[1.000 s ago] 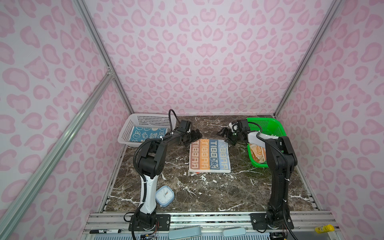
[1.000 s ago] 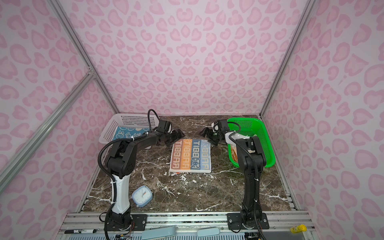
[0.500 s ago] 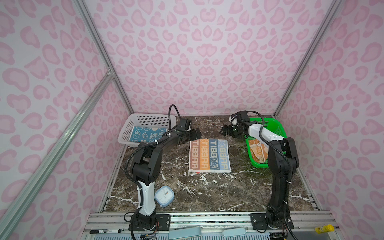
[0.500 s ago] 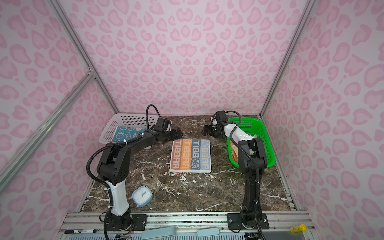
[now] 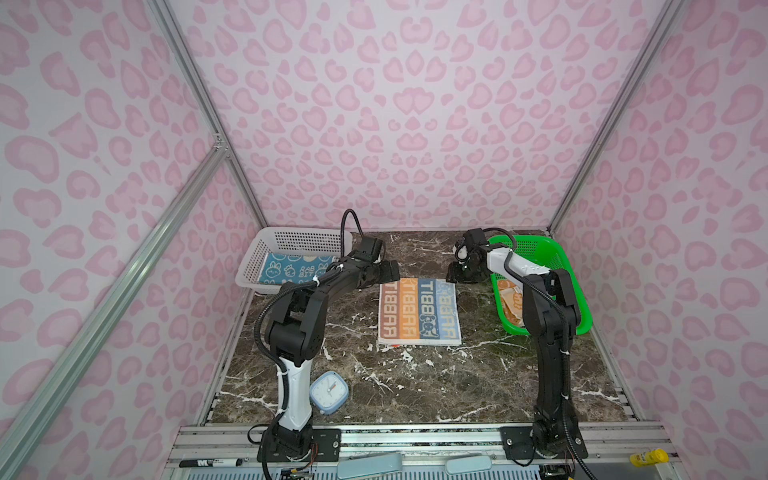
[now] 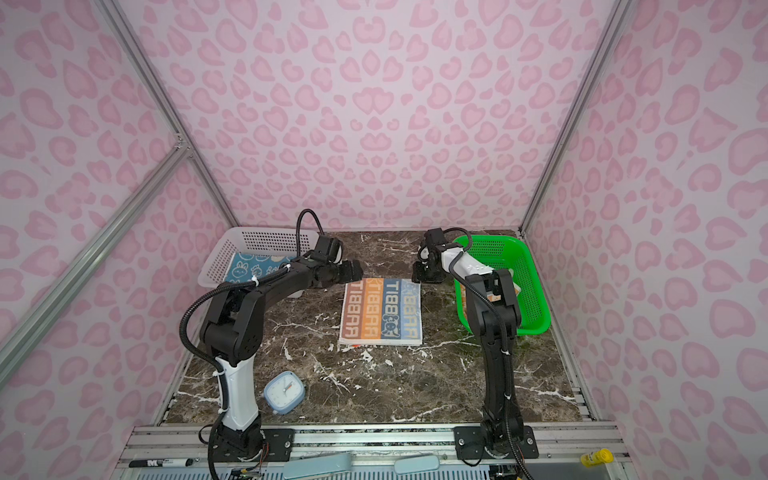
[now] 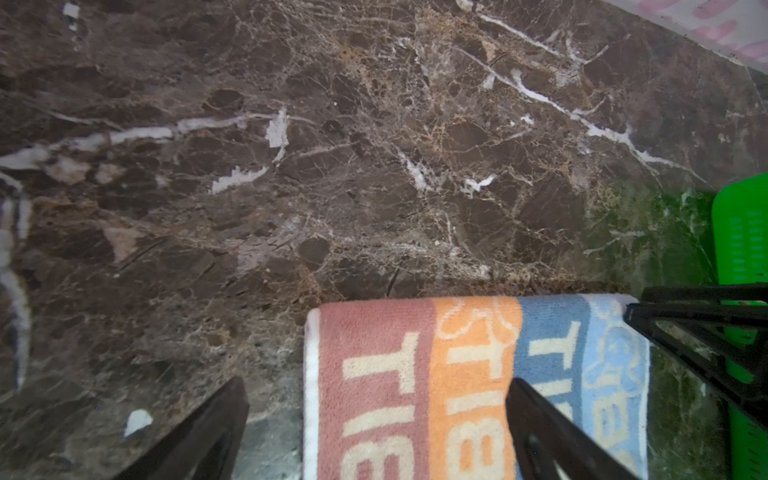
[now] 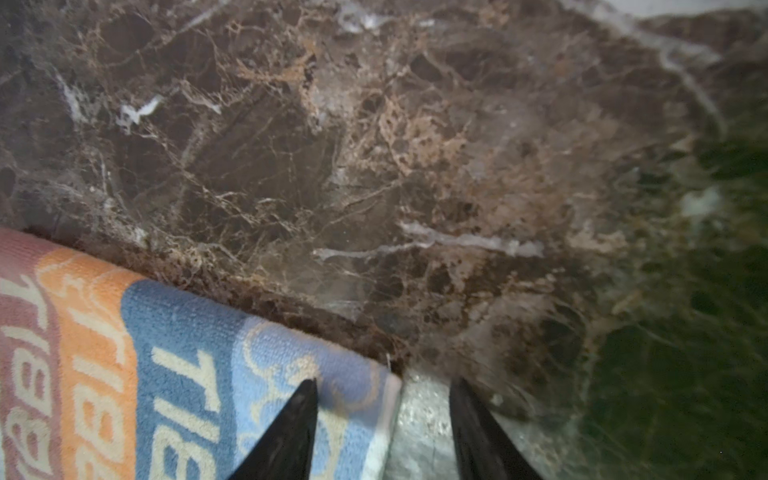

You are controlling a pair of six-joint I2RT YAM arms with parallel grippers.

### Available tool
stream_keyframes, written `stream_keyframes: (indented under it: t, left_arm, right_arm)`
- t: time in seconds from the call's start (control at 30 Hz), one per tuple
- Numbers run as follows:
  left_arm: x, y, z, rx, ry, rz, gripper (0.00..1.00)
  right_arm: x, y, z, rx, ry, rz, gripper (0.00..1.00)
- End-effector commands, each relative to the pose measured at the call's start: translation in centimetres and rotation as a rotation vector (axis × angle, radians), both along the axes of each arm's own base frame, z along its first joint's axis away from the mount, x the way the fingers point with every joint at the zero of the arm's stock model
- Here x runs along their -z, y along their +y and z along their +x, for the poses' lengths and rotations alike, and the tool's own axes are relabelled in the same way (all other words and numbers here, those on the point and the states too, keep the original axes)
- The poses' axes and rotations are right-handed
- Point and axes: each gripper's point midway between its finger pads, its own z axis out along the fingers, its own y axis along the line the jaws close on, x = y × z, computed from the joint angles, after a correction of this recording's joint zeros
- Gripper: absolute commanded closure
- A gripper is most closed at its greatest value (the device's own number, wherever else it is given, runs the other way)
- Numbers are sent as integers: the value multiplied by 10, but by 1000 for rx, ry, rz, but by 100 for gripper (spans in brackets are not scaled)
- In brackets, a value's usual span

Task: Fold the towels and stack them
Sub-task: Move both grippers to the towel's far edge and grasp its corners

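The striped towel [image 5: 419, 311] lies flat mid-way across the marble table [image 5: 415, 382]; the blue towel [image 5: 291, 270] sits in the white basket [image 5: 305, 235] and the orange towel [image 5: 513, 303] in the green basket [image 5: 552, 266]. The left gripper [image 7: 378, 386] stands wide open astride the striped towel's far left corner, holding nothing. The right gripper [image 8: 382, 382], jaws part-way apart, straddles the far right corner, one finger over cloth and one over marble, with nothing pinched.

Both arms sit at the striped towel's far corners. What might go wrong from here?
The right end effector has one finger on the striped towel and one on the bare table beside the corner, so it may pinch only the hem. The left end effector stands wide open astride the other far corner. A lift from one side alone would skew the fold.
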Motion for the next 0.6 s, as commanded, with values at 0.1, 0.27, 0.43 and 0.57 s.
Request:
stream_keyframes:
  t: [0.1, 0.27, 0.43, 0.57]
  left_arm:
    - [5, 4, 0, -7, 20, 24, 2]
    - [8, 6, 2, -7, 43, 21, 2]
    - [12, 8, 3, -3, 75, 15, 2]
    - [20, 8, 5, 8, 103, 18, 1]
  right_arm:
    - [8, 1, -7, -16, 28, -2, 54]
    - [14, 3, -7, -17, 39, 4, 63]
    - [16, 5, -9, -20, 50, 14, 75]
    - [16, 5, -12, -22, 54, 22, 87]
